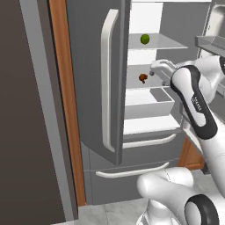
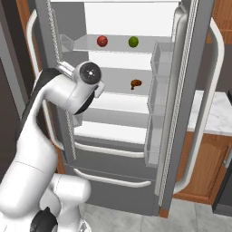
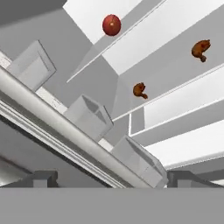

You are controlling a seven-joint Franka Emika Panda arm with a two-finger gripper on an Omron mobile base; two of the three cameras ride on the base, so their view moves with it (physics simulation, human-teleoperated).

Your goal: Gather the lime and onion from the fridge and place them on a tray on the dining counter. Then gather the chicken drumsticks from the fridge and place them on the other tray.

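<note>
Our open gripper (image 3: 111, 180) faced the open fridge (image 2: 136, 59).
Jaws stood wide, holding nothing; beyond them sat the onion (image 3: 111, 25), two drumsticks (image 3: 139, 90), and, perhaps farther off, the lime (image 2: 133, 41).

Small dark lettering on the white arm link (image 1: 196, 104), too blurred to read; no other text.

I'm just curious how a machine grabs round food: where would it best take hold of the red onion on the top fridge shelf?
Probably across the onion's widest middle, coming in level from the open front. It is a round ball with clear space either side, the lime well apart.
</note>
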